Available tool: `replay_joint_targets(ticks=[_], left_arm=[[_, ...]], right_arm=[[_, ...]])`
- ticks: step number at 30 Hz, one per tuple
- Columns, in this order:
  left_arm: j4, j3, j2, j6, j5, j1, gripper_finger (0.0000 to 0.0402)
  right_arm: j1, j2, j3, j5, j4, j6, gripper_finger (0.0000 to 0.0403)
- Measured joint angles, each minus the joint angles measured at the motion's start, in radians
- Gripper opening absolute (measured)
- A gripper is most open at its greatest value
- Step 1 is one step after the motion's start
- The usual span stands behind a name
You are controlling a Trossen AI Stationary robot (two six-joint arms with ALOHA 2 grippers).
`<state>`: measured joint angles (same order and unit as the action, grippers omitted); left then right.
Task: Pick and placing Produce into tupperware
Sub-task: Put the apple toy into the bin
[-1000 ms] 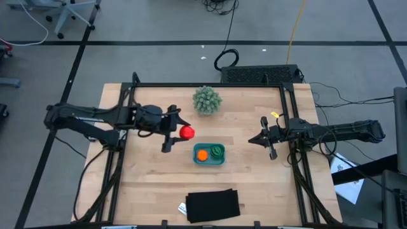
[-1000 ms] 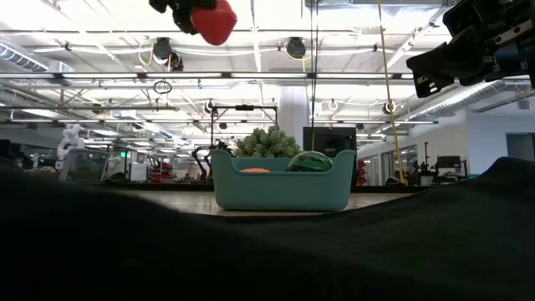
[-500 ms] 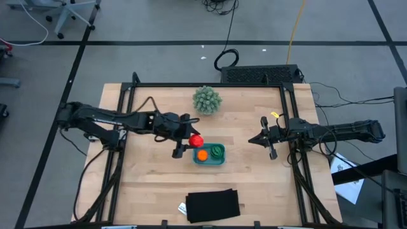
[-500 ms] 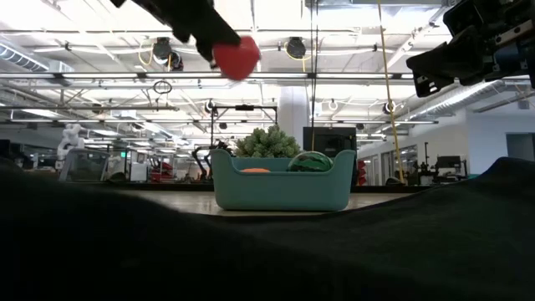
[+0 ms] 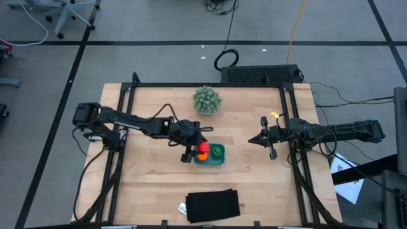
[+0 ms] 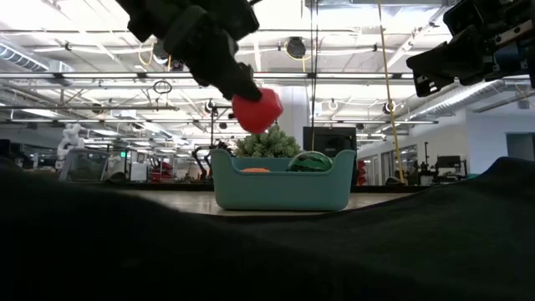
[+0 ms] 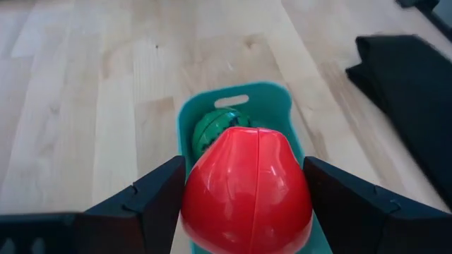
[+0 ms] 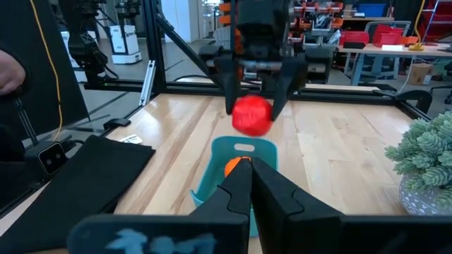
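Observation:
My left gripper (image 5: 194,145) holds the red lumpy piece (image 5: 201,147) and hangs just above the left end of the teal tupperware (image 5: 220,161). The orange ball (image 5: 202,154) and the dark green striped piece (image 5: 218,151) lie inside the tub. In the low view the red piece (image 6: 257,110) hangs a little above the tub's rim (image 6: 280,188). My right gripper (image 5: 252,140) waits shut at the table's right side, pointing level at the tub. My left gripper pinches the red piece on two opposite sides (image 7: 191,201) between its two fingers (image 7: 148,197). The fingers slant down, coming from the table's left. The piece is lifted clear, over the tub's left end, and touches nothing below it.
A pale green spiky ball (image 5: 207,100) stands at the table's far middle. A black flat rectangle (image 5: 213,205) lies at the near edge, below the tub. Bare wood lies left and right of the tub.
My left gripper has carried the red piece toward the table's right and down, tipping its fingers lower. The piece was high and left of the tub; now it hangs just above the tub's left end. The grip has stayed the same.

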<state>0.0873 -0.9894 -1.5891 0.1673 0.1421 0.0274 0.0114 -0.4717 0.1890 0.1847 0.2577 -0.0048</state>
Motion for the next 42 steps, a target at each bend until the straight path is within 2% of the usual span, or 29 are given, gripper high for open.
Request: replay_joint_targets(ticks=[6, 14, 20, 42], left_arm=[[-0.037, 0.000, -0.050, 0.057, 0.000, 0.000, 0.0271], [-0.047, 0.000, -0.096, 0.260, -0.003, 0.028, 0.0271], [-0.057, 0.000, -0.095, 0.357, -0.008, 0.040, 0.0271], [-0.064, -0.001, -0.168, 0.471, -0.065, 0.030, 0.0271]], right_arm=[[0.000, 0.000, 0.000, 0.000, 0.000, -0.003, 0.0000], [0.000, 0.000, 0.000, 0.000, 0.000, -0.004, 0.0000], [0.000, -0.001, 0.000, 0.000, 0.000, -0.007, 0.0000], [0.000, -0.002, 0.000, 0.000, 0.000, -0.007, 0.0000]])
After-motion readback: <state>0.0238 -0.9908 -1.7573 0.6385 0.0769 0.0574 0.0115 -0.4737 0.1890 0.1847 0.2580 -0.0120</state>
